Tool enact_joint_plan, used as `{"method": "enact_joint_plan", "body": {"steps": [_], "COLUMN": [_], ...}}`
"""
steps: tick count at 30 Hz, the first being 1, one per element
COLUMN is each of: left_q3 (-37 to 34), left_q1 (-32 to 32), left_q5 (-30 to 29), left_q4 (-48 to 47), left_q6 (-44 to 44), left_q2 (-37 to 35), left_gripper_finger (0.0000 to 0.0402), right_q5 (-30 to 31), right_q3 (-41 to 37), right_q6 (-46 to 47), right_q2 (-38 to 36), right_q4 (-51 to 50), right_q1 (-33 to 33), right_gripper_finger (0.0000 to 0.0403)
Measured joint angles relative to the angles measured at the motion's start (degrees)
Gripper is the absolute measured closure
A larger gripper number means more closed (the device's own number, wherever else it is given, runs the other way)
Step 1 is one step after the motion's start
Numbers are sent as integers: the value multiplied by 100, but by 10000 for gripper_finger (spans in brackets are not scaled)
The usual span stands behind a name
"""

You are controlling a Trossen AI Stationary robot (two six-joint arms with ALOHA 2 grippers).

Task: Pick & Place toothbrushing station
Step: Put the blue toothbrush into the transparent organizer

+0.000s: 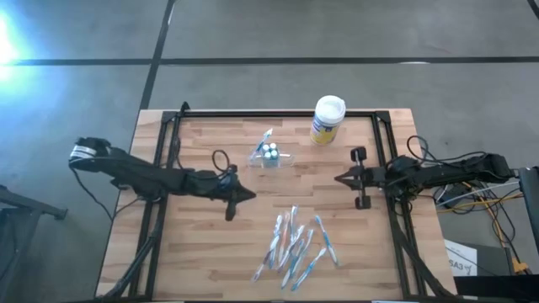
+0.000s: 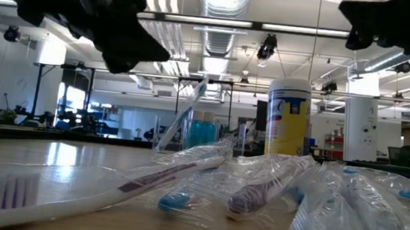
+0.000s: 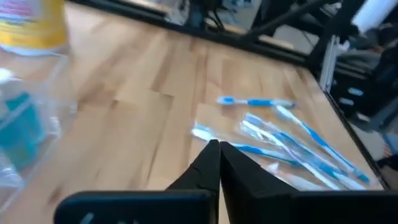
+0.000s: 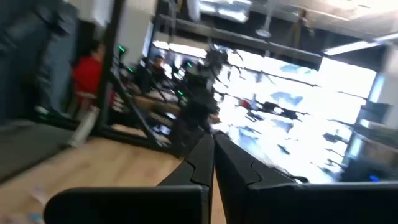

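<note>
The toothbrushing station point(image 1: 270, 155), a small see-through plastic holder with white-capped things and a toothbrush in it, stands on the table's far middle; it also shows in the low view point(image 2: 200, 130) and at the edge of the left wrist view point(image 3: 25, 130). My left gripper point(image 1: 251, 195) is shut with nothing in it, above the table left of the middle, near of the station. My right gripper point(image 1: 338, 178) is shut and holds nothing, raised at the table's right side.
A yellow-and-blue canister with a white lid point(image 1: 328, 119) stands at the far edge. Several wrapped toothbrushes point(image 1: 296, 244) lie heaped at the near middle. Black frame rails point(image 1: 160, 168) run along the table's left, right and far sides.
</note>
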Motion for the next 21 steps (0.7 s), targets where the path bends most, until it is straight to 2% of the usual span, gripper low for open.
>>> {"method": "enact_joint_plan", "body": {"steps": [5,9,15,21], "left_q3": [909,1882,3029,3975], "left_q1": [-2,0,11,-9], "left_q5": [537,556,589,1194], "left_q4": [-939,-2049,-3359,-4046], "left_q6": [44,-206,-611,-1005], "left_q2": [751,1561,2652,3482], "left_gripper_finger": [397,389,345,286], "right_q5": [667,743,745,749], "right_q3": [-2,-2,-2,-2], "right_q6": [-168,-166,-1,386], "right_q2": [1,-3,0,0], "right_q4": [-215,-214,-243,-381], "right_q1": [-1,-1,0,2], "right_gripper_finger": [394,394,394,394]}}
